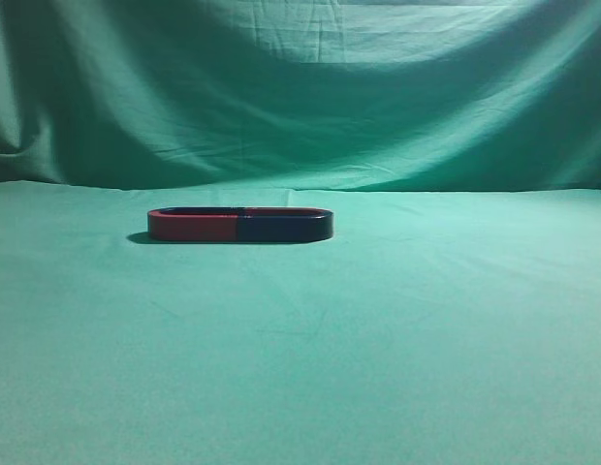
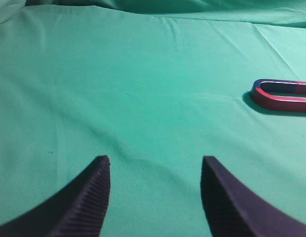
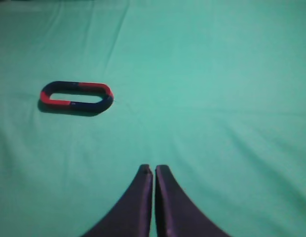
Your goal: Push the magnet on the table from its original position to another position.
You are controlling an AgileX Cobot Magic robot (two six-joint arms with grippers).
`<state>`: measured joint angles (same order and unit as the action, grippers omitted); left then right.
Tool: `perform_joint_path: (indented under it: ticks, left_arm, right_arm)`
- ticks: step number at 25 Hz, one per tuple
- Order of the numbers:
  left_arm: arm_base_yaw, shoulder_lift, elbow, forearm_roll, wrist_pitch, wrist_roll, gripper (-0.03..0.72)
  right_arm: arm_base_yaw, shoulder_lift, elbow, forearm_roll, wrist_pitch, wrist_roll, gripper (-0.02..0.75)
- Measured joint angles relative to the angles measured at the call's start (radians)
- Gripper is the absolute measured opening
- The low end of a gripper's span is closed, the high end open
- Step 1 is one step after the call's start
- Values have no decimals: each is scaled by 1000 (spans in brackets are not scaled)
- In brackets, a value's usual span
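Note:
The magnet point(image 1: 286, 228), a flat U with a dark navy outer face and a thin red strip along its far arm, lies on the table point(image 1: 397, 339) left of centre. It sits end to end with a like-sized red-faced magnet point(image 1: 192, 228), and the two form a closed oval. In the right wrist view the magnet point(image 3: 91, 104) lies far ahead and left of my right gripper point(image 3: 154, 169), which is shut and empty. My left gripper point(image 2: 156, 160) is open and empty over bare cloth. In that view the red-faced magnet point(image 2: 281, 101) lies far right, and the magnet is mostly cut off. Neither gripper shows in the exterior view.
The green cloth is wrinkled and rises into a draped green backdrop point(image 1: 300, 87) behind the magnets. Nothing else lies on the cloth in any view.

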<state>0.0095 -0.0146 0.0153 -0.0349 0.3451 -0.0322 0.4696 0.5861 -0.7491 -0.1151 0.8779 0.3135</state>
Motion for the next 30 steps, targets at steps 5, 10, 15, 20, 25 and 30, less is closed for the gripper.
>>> perform_joint_path:
  ticks: [5, 10, 15, 20, 25, 30]
  left_arm:
    - [0, 0, 0, 0, 0, 0, 399]
    - [0, 0, 0, 0, 0, 0, 399]
    - [0, 0, 0, 0, 0, 0, 399]
    - [0, 0, 0, 0, 0, 0, 399]
    - [0, 0, 0, 0, 0, 0, 399]
    - [0, 0, 0, 0, 0, 0, 399]
  right_arm:
    - [0, -170, 46, 46, 38, 2, 0]
    - [0, -244, 85, 32, 45, -27, 0]
    - [0, -260, 212, -44, -175, -57, 0]
    - [-86, -307, 449, -108, -518, -61, 0]
    - [-259, -459, 647, -111, -637, -57, 0]
    - [-353, -591, 767, -112, -649, -56, 0]
